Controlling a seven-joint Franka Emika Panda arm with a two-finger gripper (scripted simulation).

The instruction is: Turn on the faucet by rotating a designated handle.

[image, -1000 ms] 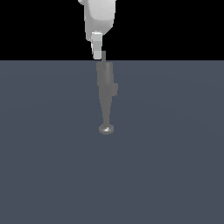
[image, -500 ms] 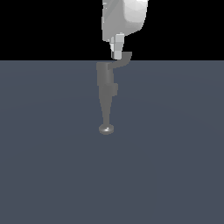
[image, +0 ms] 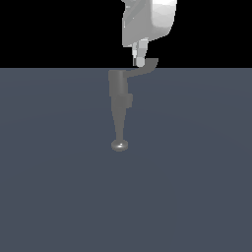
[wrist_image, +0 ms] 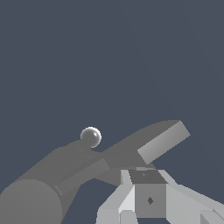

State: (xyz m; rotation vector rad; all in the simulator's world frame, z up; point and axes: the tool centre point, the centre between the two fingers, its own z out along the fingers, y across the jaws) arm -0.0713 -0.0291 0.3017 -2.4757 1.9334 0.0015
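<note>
**Gripper at the faucet's lever tip**

The faucet (image: 119, 106) is the landmark: a matte grey fixture standing on a flat slate-grey surface (image: 197, 187). In the exterior view its cylindrical top sits just below the line where the surface meets the black background, and its spout tapers down toward the camera to 1 shiny rounded tip (image: 119, 145).

The handle (image: 143, 69), a thin flat grey lever, leaves the faucet's cylindrical top toward the exterior view's right, bends slightly upward, and ends in a wider paddle-like tip that crosses the edge of the black background.

The white gripper (image: 140, 61) hangs from above, over the handle's outer half, well to the exterior view's right of the faucet's upright body. Its lowest finger (image: 140, 61) appears to touch the lever just inboard of the paddle tip; whether there is real contact cannot be told for certain.

In the wrist view the faucet (wrist_image: 48, 183) lies as a thick grey cylinder with its shiny round spout end (wrist_image: 91, 137) beyond it, and the handle (wrist_image: 151, 142) stretches away from it, its lighter paddle face showing. The gripper (wrist_image: 146, 192) sits right beside the lever. The fingers stand narrow, close together, and whether they clamp anything cannot be told.
</note>
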